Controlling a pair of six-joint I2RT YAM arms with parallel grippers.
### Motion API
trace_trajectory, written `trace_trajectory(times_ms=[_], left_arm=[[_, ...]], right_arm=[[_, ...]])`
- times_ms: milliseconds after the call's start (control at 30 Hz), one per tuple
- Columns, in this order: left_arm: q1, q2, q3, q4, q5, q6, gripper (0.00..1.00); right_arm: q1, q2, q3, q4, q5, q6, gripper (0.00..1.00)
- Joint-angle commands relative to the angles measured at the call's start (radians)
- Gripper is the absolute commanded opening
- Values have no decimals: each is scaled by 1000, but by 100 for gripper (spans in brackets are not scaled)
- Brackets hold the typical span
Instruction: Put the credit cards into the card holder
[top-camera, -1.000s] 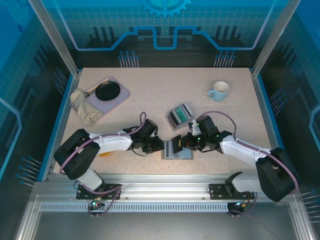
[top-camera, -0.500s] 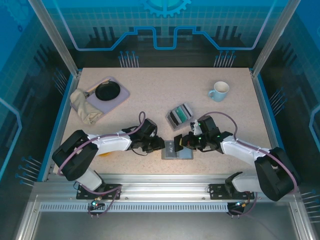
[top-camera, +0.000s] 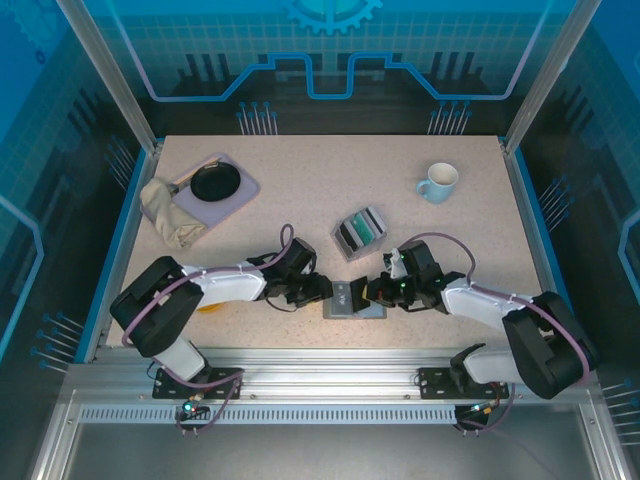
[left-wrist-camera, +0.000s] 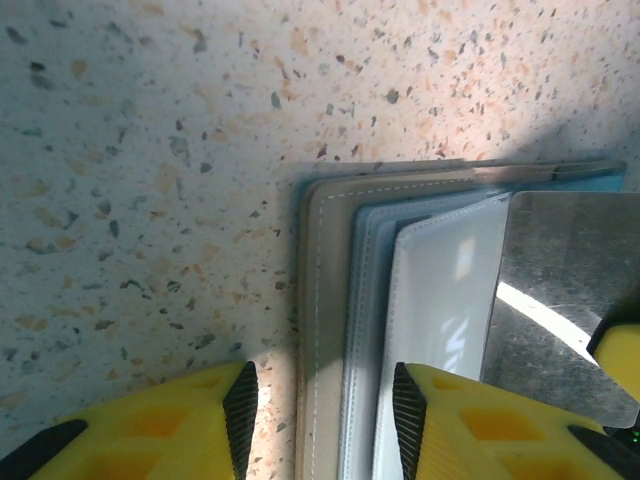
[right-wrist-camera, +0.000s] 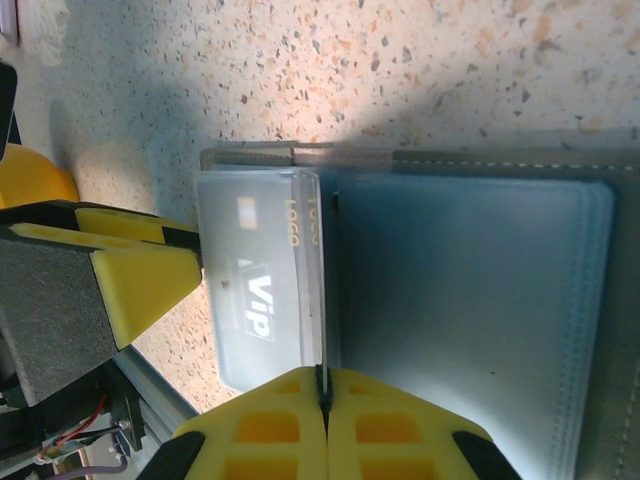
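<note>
Hands first, since they're nearest. Both are down low at the 6 o'clock edge of the worktop (top-camera: 300, 165), facing each other across the card holder (top-camera: 358, 309). The holder lies flat and open, with a grey cover outside and pale-blue pockets inside.

The left hand (top-camera: 322, 291) comes in from the holder's 9 o'clock side. It's partly open with nothing in it. On its wrist camera the two yellow fingers (left-wrist-camera: 205, 425) stand apart, and the holder's stitched edge lies in the gap between them. One finger is over bare worktop and the other over the pockets. I can't tell if either one actually touches anything.

The right hand (top-camera: 372, 290) comes in from the 3 o'clock side. Its fingers (right-wrist-camera: 265, 430) are pressed tight together on the thin edge of a card (right-wrist-camera: 258, 290), a dark one. The card stands up on edge over the holder. Whether it's in a slot yet, I honestly can't tell.

Just past the holder, at its 12 o'clock, sits a clear box (top-camera: 380, 220) with more cards (top-camera: 364, 232) standing in it, one of them teal-green. Further back there's a pale mug (top-camera: 437, 182) at 2 o'clock. At 10 o'clock is a lilac tray (top-camera: 243, 193) with a black dish (top-camera: 215, 181) on it and a beige cloth (top-camera: 165, 212) bunched against its near-left corner.
</note>
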Motion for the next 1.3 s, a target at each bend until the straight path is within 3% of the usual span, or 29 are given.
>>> trace_trajectory(times_ms=[0, 367, 933, 1067, 1267], left_arm=[[-9, 22, 6, 17, 29, 0, 41], [-19, 50, -1, 6, 17, -13, 24], [-27, 53, -20, 34, 2, -66, 20], [-28, 52, -19, 33, -4, -69, 20], [-29, 48, -14, 21, -14, -65, 20]], right_arm=[[17, 11, -41, 77, -14, -10, 6], [50, 24, -102, 210, -14, 28, 5], [138, 119, -100, 332, 58, 152, 8], [149, 115, -74, 308, 68, 169, 13], [127, 45, -29, 95, 98, 94, 25]])
